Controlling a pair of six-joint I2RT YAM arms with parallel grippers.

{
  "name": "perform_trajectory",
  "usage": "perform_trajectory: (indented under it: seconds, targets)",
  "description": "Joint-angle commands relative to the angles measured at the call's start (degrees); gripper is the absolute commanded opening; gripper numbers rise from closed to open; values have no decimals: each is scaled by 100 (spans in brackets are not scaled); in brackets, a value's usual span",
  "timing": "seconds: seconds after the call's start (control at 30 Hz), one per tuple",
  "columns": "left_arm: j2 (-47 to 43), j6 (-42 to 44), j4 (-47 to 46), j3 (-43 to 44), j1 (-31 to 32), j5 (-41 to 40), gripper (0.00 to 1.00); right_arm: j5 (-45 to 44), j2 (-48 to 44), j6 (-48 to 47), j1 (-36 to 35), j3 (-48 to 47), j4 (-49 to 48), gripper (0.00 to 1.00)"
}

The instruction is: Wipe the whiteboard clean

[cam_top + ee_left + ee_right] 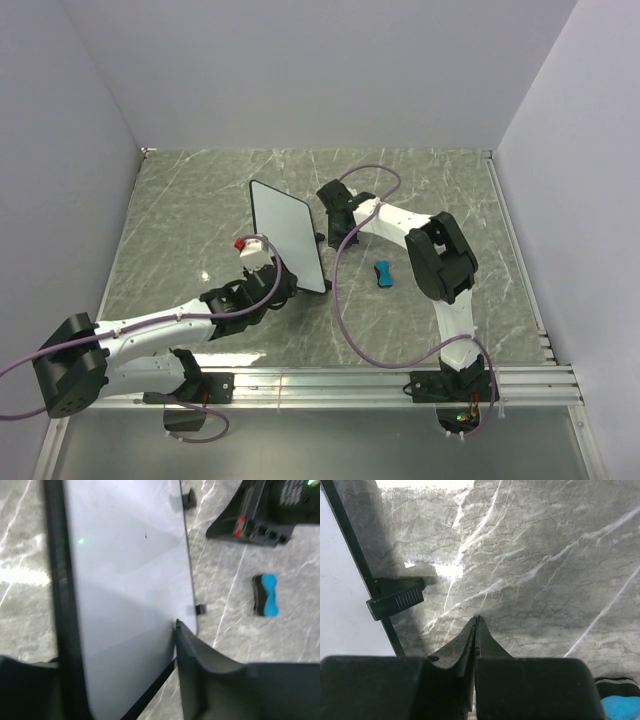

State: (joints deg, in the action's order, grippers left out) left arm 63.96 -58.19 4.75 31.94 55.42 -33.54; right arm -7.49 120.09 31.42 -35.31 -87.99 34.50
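Whiteboard looks propped on edge, with a loose end effector at its near end

The left end effector (117, 650) straddles the near end of the whiteboard (288, 235), jaws part-way apart and not visibly pinching it. The board stands mid-worktop (200, 200) and seems tilted up on its right long edge. I judge that with no firm grip it could tip flat or skid, and any pull-back that catches the frame would drag it. The blue eraser (384, 272) lies on the worktop just right of the whiteboard's near corner, where a falling board could cover or flick it. Farther back, the right end effector (476, 630), pressed shut and holding nothing, hangs close beside the whiteboard's right edge near a foot (395, 598); a toppling board could strike it.
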Motion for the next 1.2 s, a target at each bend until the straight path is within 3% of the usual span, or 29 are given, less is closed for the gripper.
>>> perform_trajectory:
  seconds: [0.0, 0.77, 1.17]
  targets:
    - [19, 71, 351, 40, 118, 243, 48, -7, -232, 101, -11, 115, -102, 0]
    - [-209, 467, 808, 567, 356, -39, 83, -25, -153, 198, -11, 27, -110, 0]
    - [-402, 450, 966, 603, 364, -56, 90, -43, -91, 198, -2, -122, -31, 0]
